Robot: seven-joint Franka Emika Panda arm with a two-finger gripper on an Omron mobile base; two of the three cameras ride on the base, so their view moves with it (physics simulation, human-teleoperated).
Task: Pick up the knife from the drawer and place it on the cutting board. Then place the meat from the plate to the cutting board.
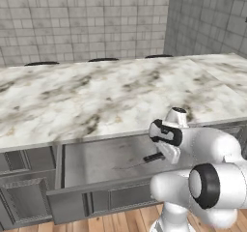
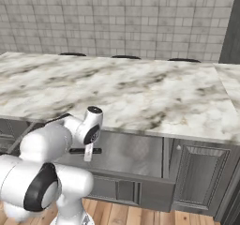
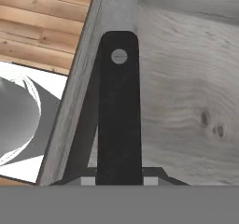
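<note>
In the left base view, the drawer (image 1: 103, 166) stands pulled out below the marble worktop (image 1: 106, 93); its flat front panel runs along the 6 o'clock side of the grey interior. A thin dark line, the blade of the knife (image 1: 153, 157), lies on the drawer floor and ends at the black handle toward 3 o'clock. The blade is faint and hard to make out. The tool (image 1: 166, 154) sits at the handle, and the white wrist above hides the contact point.

In the right base view, the arm covers the left part of the open drawer. The black handle shows as a short dark bar beside the pale finger (image 2: 88, 153), which points down into the drawer. The cabinet door (image 2: 198, 175) stands at 3 o'clock of the drawer.

In the hand view, the handle, with a round rivet near its far end, runs from 6 toward 12 o'clock beside the drawer wall. Its near end is cut off at the fingertips, which sit narrowly spaced against both sides of it: the tool is clamped on the knife. Wooden floor (image 3: 44, 22) shows at 10 o'clock.
</note>
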